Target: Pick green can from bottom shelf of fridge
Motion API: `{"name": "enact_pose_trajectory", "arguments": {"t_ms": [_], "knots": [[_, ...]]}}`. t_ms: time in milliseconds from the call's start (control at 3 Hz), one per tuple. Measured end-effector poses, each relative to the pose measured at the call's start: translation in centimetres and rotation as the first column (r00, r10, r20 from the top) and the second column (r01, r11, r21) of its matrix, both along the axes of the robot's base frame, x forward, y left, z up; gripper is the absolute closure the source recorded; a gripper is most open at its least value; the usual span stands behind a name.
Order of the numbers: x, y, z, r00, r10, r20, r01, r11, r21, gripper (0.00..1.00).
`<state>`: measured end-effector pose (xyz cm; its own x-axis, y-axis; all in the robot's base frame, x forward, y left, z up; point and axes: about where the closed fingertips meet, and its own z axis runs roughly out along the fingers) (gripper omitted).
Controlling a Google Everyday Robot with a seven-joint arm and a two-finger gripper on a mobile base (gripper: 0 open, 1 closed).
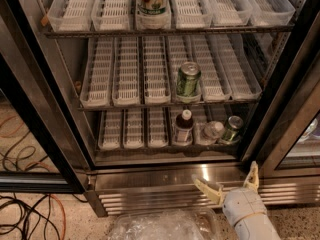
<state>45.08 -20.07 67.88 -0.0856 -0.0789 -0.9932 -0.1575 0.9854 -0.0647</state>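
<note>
The fridge (165, 176) stands open in front of me, with three racks of white slotted trays. On the bottom shelf (132, 131) the dark green can (231, 129) sits at the front right, beside a clear plastic bottle (212, 131) and a dark bottle with a white cap (184, 126). A paler green can (188, 80) stands on the middle rack. My gripper (231, 183) is low at the bottom right, in front of the steel base and below the green can. Its two pale fingers are spread apart and hold nothing.
A labelled bottle (152, 1) stands on the top rack. The black-edged glass door (35, 114) hangs open at the left. Black and orange cables (30, 214) lie on the floor at the left. A crumpled clear plastic bag (160, 226) lies at the bottom centre.
</note>
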Motion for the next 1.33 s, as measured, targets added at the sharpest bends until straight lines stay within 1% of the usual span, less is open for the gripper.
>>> {"name": "enact_pose_trajectory", "arguments": {"t_ms": [333, 667, 1333], "knots": [[0.3, 0.0, -1.0, 0.9997, 0.005, -0.022, -0.006, 1.000, -0.009, 0.00], [1.3, -0.2, -2.6, 0.9994, 0.004, -0.035, -0.005, 1.000, -0.026, 0.00], [3.9, -1.4, -5.3, 0.9990, -0.042, -0.012, 0.042, 0.999, -0.010, 0.00]]}}
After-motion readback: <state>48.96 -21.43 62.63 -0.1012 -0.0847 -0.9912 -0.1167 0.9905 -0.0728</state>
